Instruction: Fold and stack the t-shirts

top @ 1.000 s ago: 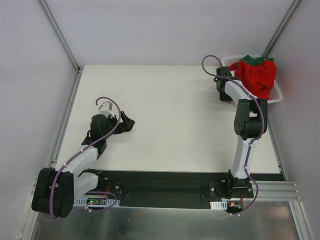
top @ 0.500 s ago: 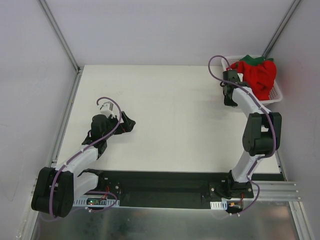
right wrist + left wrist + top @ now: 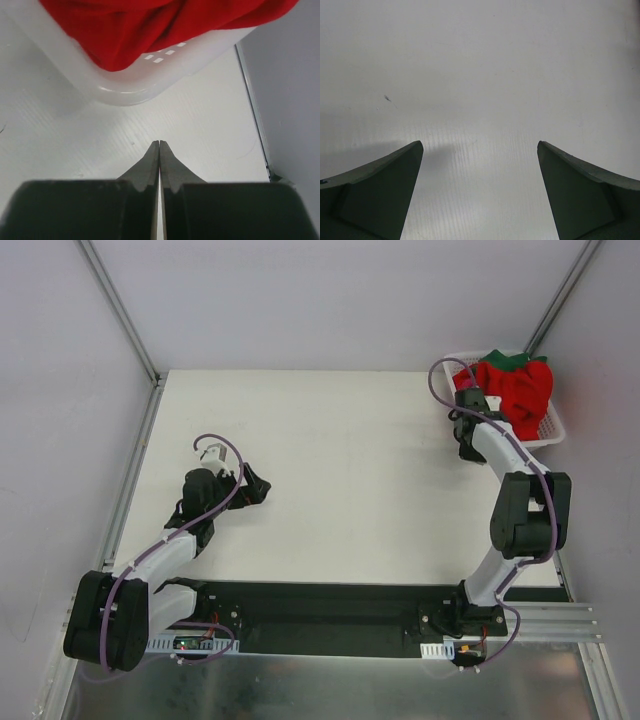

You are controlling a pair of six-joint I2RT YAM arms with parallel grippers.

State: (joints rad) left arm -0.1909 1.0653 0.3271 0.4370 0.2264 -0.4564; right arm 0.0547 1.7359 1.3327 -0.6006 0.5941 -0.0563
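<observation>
The bright red t-shirt lies bunched in the white slotted basket at the back right, with a bit of the dark green t-shirt on top of it. The magenta-pink shirt is hidden. My right gripper is shut and empty, its tips over bare table just in front of the basket's left front corner. In the right wrist view the shut gripper points at the table below the basket wall and the red shirt. My left gripper is open and empty over the left of the table, and the left wrist view shows it over bare table.
The white table is bounded by metal rails at the left and right edges, with grey walls behind them. The right rail runs close to the basket. The black base strip with both arm mounts lies along the near edge.
My right arm has swung to the right, bringing its shut gripper up to the front of the basket. The left arm has barely moved.
</observation>
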